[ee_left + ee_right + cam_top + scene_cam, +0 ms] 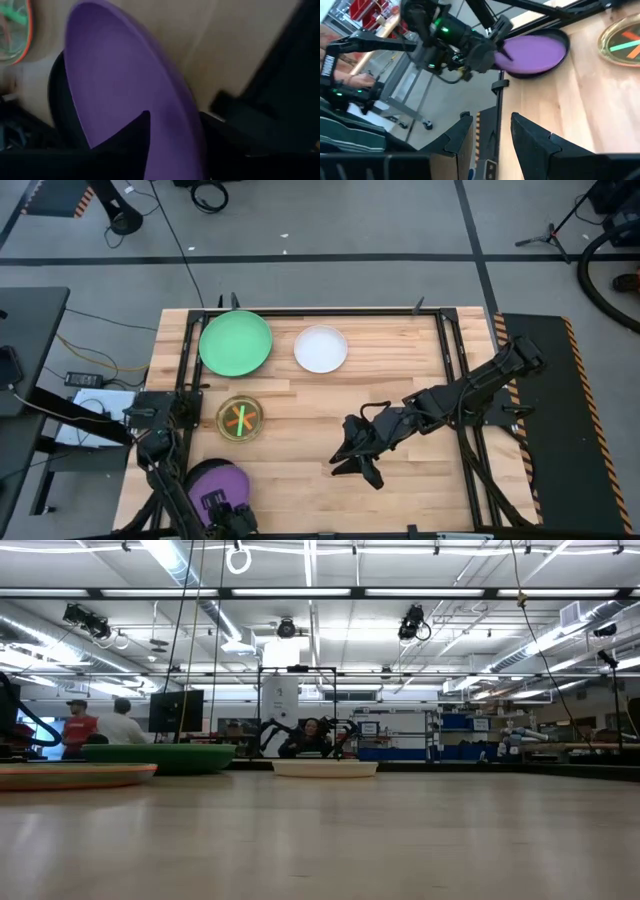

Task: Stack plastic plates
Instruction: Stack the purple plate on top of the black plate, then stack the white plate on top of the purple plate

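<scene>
Purple plate (pixel 222 480) is tilted over a black plate (pixel 561 50) at the near-left corner, the left gripper (pixel 225 512) over its rim, grip unclear: apparently a release. Mid-table, the right gripper (pixel 352 461) hangs spread, empty. Next, probably the small stack (pixel 240 418).

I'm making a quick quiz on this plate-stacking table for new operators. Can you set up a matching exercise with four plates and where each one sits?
Things:
1. green plate
2. white plate
3. purple plate
4. small stack with orange rim

Places:
A. near left corner, tilted over a black plate, at the left gripper
B. far edge, leftmost
C. left side, between green and purple
D. far edge, middle

Pairs: 1-B, 2-D, 3-A, 4-C
</scene>
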